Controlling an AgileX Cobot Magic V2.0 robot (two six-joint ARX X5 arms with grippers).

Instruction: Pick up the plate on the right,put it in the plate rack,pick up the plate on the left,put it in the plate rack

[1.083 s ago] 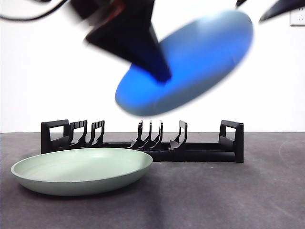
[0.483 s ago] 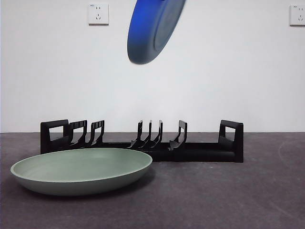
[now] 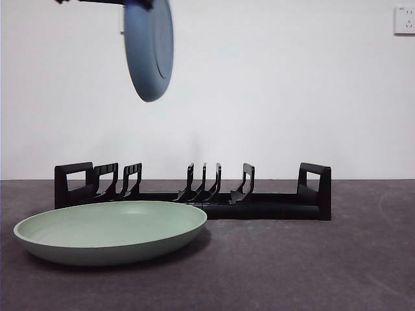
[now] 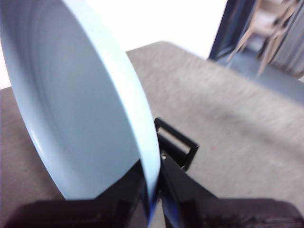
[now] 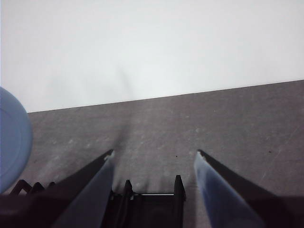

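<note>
While the blue plate [image 3: 149,48] hangs on edge, nearly upright, high above the left end of the plate rack [image 3: 194,192], the left gripper [image 4: 154,192] is clamped on its rim, one jaw on each face. Two plates are in view: this smooth, matte blue one and a smooth pale green plate [image 3: 110,230] lying flat on the table [image 3: 311,265] in front of the rack's left half. One rack is present: long, low, black plastic, with curved upright prongs and a boxy loop handle at each end. The right gripper [image 5: 154,164] holds nothing, its jaws spread above the rack. No readable writing appears. The tabletop is dark grey and faintly speckled.
</note>
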